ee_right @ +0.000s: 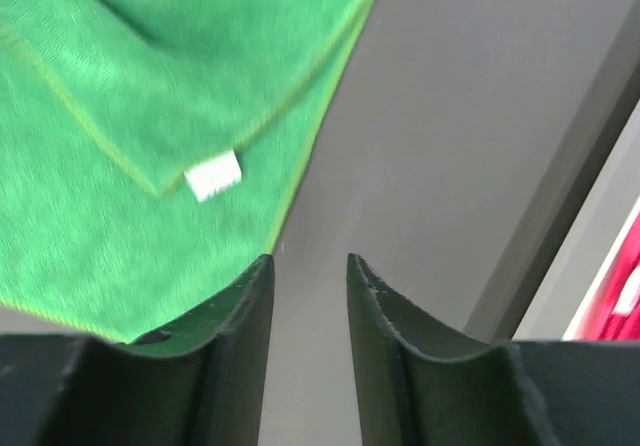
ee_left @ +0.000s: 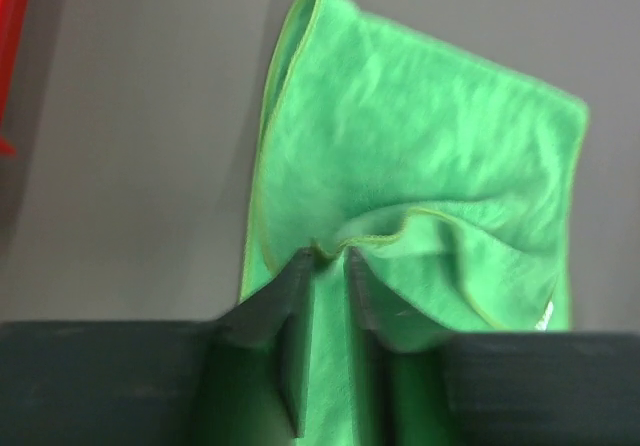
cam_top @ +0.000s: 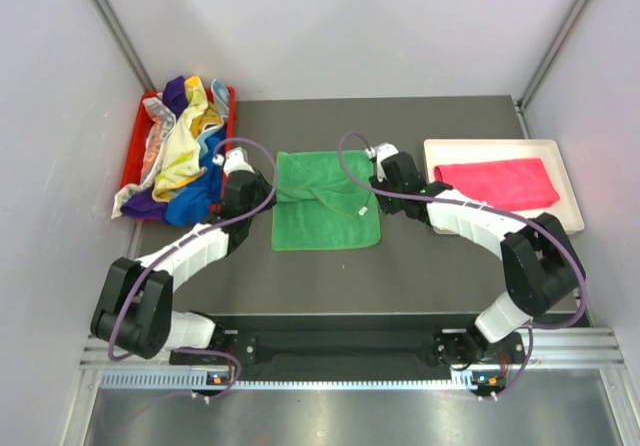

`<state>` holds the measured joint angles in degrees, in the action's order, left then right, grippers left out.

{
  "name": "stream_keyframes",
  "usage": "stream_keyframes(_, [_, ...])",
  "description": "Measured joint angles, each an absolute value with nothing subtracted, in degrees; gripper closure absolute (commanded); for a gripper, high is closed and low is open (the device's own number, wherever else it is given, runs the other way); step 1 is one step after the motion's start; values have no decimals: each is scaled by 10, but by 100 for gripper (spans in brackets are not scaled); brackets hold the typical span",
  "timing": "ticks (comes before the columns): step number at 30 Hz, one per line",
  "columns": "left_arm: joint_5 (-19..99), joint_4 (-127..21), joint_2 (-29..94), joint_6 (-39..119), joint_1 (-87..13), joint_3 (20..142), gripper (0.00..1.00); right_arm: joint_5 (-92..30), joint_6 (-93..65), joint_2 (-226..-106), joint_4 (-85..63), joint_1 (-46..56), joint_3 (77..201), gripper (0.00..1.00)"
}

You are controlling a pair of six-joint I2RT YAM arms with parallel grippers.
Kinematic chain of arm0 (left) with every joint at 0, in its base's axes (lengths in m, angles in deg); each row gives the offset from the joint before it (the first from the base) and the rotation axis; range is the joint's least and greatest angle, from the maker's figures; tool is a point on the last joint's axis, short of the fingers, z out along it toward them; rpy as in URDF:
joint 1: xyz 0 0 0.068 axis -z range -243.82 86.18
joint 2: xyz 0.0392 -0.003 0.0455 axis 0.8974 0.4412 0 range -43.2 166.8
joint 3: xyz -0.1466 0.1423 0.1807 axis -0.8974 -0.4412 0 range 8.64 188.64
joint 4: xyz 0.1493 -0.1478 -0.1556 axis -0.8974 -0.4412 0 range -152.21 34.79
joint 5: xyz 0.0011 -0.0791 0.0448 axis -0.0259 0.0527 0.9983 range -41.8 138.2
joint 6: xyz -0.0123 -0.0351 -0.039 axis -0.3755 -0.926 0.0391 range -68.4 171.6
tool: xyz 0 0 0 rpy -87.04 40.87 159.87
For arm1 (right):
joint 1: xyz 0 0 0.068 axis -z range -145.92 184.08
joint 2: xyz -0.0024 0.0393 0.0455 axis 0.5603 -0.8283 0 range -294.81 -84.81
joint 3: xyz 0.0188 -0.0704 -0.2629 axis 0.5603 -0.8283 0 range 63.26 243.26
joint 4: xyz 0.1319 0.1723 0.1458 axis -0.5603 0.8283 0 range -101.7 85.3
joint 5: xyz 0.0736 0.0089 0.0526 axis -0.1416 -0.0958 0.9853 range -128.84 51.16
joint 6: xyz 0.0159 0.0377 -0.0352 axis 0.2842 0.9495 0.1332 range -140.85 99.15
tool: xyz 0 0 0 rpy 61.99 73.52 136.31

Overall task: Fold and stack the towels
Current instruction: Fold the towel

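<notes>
The left gripper (ee_left: 325, 258) has its fingers (ee_left: 288, 301) parted by a narrow gap, tips right at a wrinkled, folded-over edge of the green towel (ee_left: 420, 166). Green cloth shows through the gap, but the fingers are not pinched shut on it. The right gripper (ee_right: 310, 261) is also slightly open, with only bare table (ee_right: 450, 116) between its fingers (ee_right: 245, 306); it holds nothing and sits just off the green towel's right edge, near the corner with a small white label (ee_right: 213, 177).

The green towel lies on the dark table, roughly folded, with a crease across its middle and the far half rumpled. The left gripper is at its left edge and the right gripper at its right edge.

To the right of the green towel, well apart, a folded pink towel (cam_top: 497, 181) lies in a white tray (cam_top: 570, 216). To the left of the green towel, a red bin (cam_top: 231, 106) holds a loose pile of towels (cam_top: 185, 151) in yellow, blue, purple and white, spilling over the near rim.
</notes>
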<state>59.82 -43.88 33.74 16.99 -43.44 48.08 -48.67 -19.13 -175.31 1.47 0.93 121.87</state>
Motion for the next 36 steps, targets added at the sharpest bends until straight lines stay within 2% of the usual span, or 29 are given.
stream_keyframes(4, [599,-436,319,147,-423,428,59,-477,-168,-1729,11,8,1172,58])
stream_keyframes(14, [634,-465,265,112,-416,382,59,-436,-48,-1718,-11,7,1157,67])
stream_keyframes(25, [674,-558,358,62,-416,466,55,-425,64,-1803,-40,-4,1212,67])
stream_keyframes(36, [678,-594,381,0,-418,483,59,-429,119,-1842,-64,-8,1216,66])
